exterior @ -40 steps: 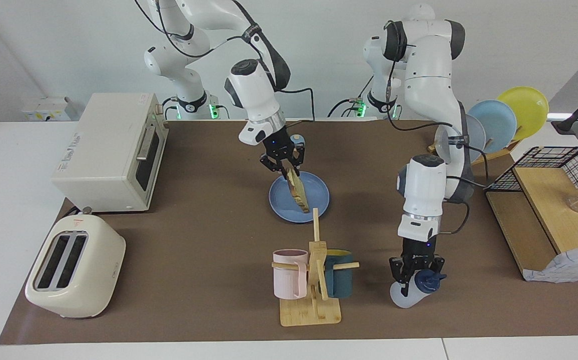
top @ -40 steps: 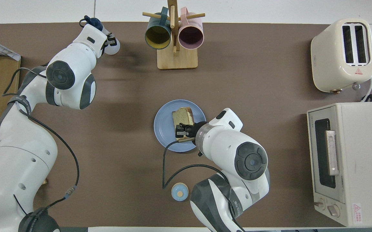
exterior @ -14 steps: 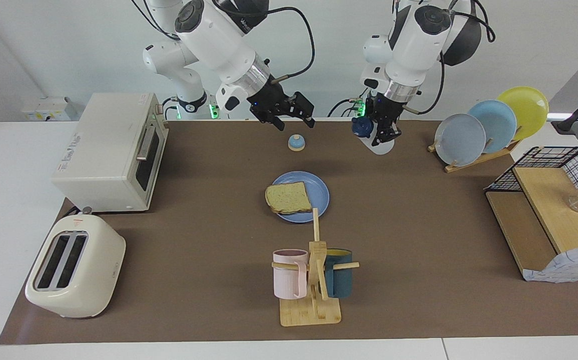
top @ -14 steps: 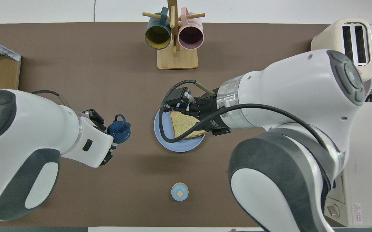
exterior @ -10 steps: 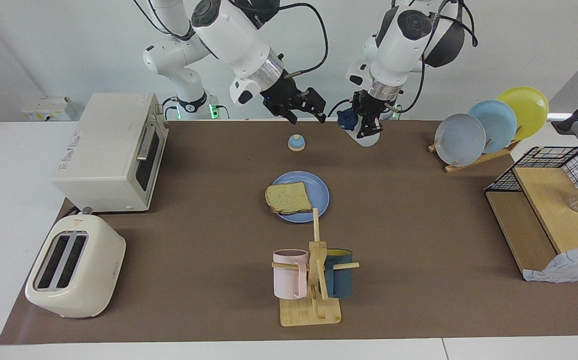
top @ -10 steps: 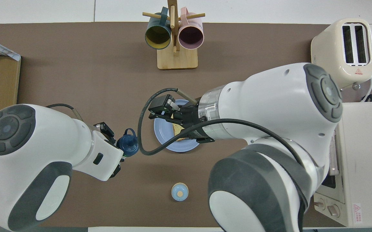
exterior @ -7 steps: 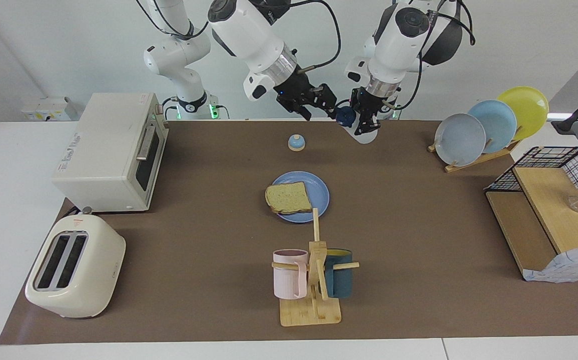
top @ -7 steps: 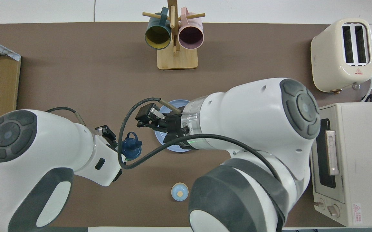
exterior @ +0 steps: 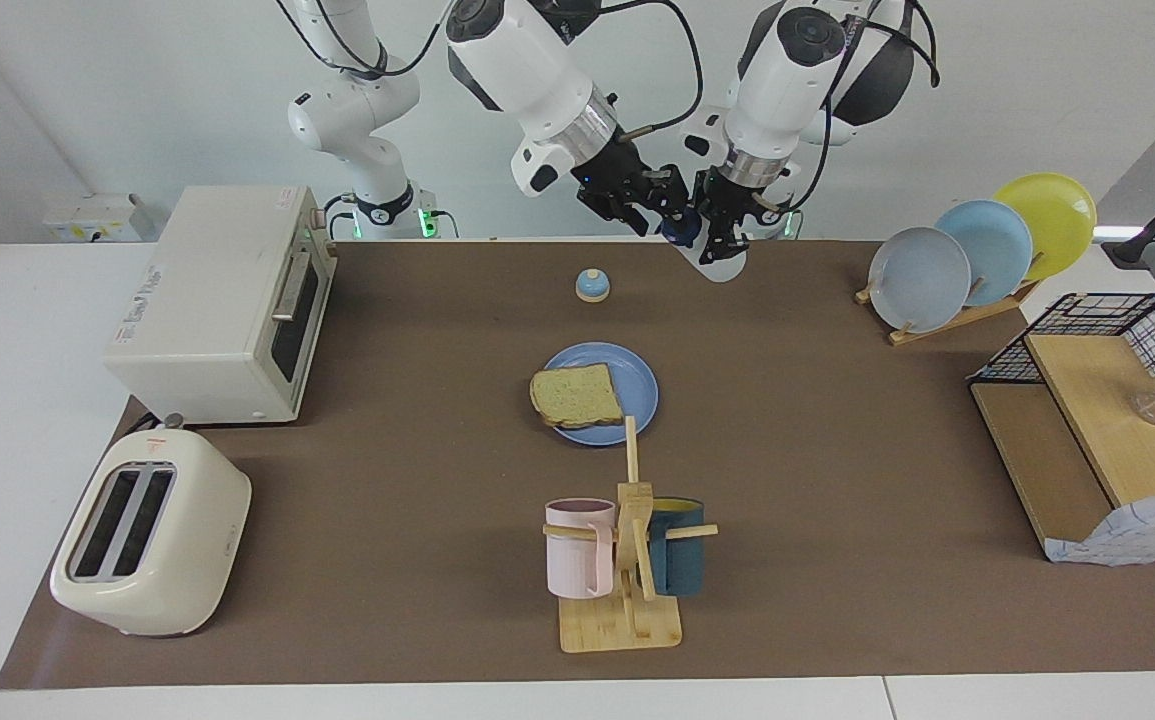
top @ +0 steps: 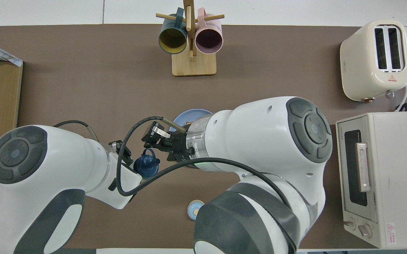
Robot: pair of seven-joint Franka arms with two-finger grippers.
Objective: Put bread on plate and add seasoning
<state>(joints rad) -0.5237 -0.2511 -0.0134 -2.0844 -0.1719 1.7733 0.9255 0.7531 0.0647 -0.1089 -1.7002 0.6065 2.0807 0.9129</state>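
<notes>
The bread (exterior: 577,395) lies flat on the blue plate (exterior: 637,385) in the middle of the table; in the overhead view only the plate's rim (top: 189,115) shows under the right arm. My left gripper (exterior: 722,235) is raised high and shut on the seasoning bottle (exterior: 722,265), which is tilted with its navy cap (exterior: 679,230) toward the right gripper. The cap also shows in the overhead view (top: 147,165). My right gripper (exterior: 652,205) is open and empty, raised, its fingertips right beside the cap.
A small blue-domed bell (exterior: 592,285) sits nearer to the robots than the plate. A mug rack (exterior: 627,560) stands farther out. A toaster (exterior: 152,540) and oven (exterior: 222,300) are at the right arm's end, a plate rack (exterior: 977,250) and wire shelf (exterior: 1087,420) at the left arm's end.
The right gripper let go of the bread on the plate, rose and moved toward the left gripper. The left gripper lifted the bottle off the table and carried it up beside the right gripper.
</notes>
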